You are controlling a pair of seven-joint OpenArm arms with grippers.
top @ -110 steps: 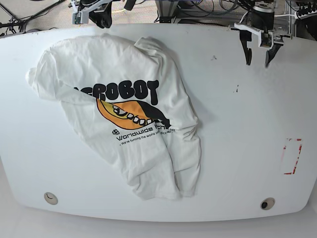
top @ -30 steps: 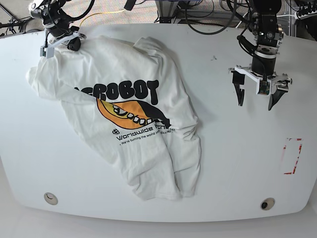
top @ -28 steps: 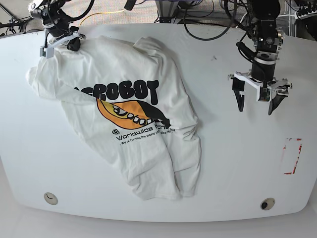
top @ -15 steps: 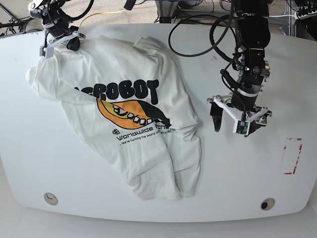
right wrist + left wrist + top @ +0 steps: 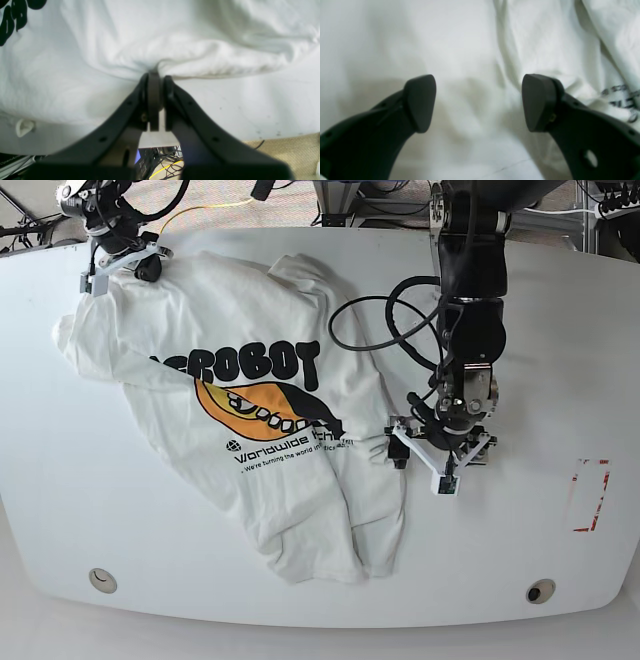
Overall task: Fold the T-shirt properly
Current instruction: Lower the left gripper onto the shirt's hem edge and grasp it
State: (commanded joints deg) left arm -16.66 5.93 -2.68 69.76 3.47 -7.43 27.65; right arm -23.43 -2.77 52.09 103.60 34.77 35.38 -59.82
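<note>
The white T-shirt [image 5: 260, 390] lies crumpled on the table, its black "ROBOT" lettering and orange oval graphic facing up. My right gripper [image 5: 120, 268] is at the shirt's far left corner. In the right wrist view that gripper [image 5: 155, 80] is shut on a bunched fold of the shirt's edge [image 5: 125, 37]. My left gripper [image 5: 422, 468] hangs low at the shirt's right edge, beside the small black text. The left wrist view shows this gripper [image 5: 478, 102] open, one finger [image 5: 420, 102] over bare table and the other over wrinkled cloth [image 5: 545, 50].
The white table [image 5: 540, 360] has a red-marked rectangle [image 5: 590, 495] at the right and round holes [image 5: 102, 580] [image 5: 541, 591] near the front edge. Cables and stands crowd the back edge. A looped black cable [image 5: 380, 330] trails from the left arm.
The left arm has swung from the back right down toward the middle, and now its open gripper sits at the shirt's right edge. The right gripper has stayed shut on the far left corner.
</note>
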